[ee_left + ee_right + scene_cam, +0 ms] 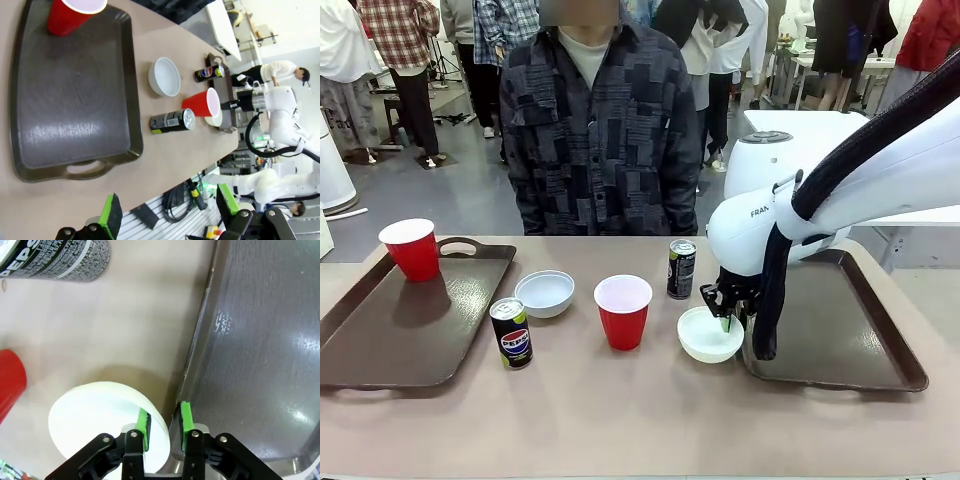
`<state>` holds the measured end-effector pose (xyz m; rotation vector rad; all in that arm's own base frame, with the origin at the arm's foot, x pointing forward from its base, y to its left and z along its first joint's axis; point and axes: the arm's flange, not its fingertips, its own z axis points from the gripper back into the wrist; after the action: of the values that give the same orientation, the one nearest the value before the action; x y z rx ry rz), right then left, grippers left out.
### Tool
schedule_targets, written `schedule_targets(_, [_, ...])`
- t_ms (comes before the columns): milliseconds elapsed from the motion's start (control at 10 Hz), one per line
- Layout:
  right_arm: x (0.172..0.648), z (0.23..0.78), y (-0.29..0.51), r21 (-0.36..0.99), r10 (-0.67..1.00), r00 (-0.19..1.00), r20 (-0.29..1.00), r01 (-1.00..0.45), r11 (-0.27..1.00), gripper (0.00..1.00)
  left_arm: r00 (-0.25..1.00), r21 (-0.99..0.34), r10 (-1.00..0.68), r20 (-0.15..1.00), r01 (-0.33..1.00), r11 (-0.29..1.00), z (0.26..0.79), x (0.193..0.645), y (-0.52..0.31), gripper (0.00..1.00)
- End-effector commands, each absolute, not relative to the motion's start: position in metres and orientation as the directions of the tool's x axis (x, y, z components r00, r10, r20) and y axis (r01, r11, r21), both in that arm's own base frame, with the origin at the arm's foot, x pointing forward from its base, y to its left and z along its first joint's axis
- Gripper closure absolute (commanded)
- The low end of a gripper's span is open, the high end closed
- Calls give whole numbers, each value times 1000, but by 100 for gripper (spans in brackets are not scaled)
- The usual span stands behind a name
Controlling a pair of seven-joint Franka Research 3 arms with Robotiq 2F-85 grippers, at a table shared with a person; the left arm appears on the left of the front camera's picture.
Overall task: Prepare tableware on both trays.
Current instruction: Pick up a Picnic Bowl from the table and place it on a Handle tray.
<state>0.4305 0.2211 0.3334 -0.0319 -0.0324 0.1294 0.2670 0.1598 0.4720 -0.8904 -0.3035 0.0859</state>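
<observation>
Broadly, the counter (620, 420) carries the right tray (840, 345), with a white bowl (705, 342) just beside its left rim. The right hand (732, 318) straddles that bowl's wall, one pad inside, one outside, set close; a firm pinch cannot be told. The left hand (169, 207) gapes, empty. Judged light, stiff and slick: pinch the rim squarely.

Cup (412, 249) on left tray (380, 340). Between trays (830, 330): near can (511, 333), left bowl (545, 293), second cup (623, 311), far can (681, 269), right bowl (708, 337).
</observation>
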Motion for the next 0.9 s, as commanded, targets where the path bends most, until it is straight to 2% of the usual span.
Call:
schedule_targets(0, [424,331,227,-67,104,993,50,-101,993,78,951,-782,201,236,63,620,472,267,161,0])
schedule_targets(100, [422,332,228,-77,99,994,50,-95,992,100,951,-782,201,236,63,620,472,267,161,0])
schedule_targets(200, [421,333,228,-82,98,994,53,-93,992,98,951,-782,201,236,63,620,472,267,161,0])
schedule_targets(300, [417,334,228,-89,96,994,59,-91,992,100,951,-782,201,236,63,620,472,267,161,0])
schedule_targets(800, [410,341,229,-107,100,994,50,-94,990,100,951,-782,201,236,63,620,472,267,161,0])
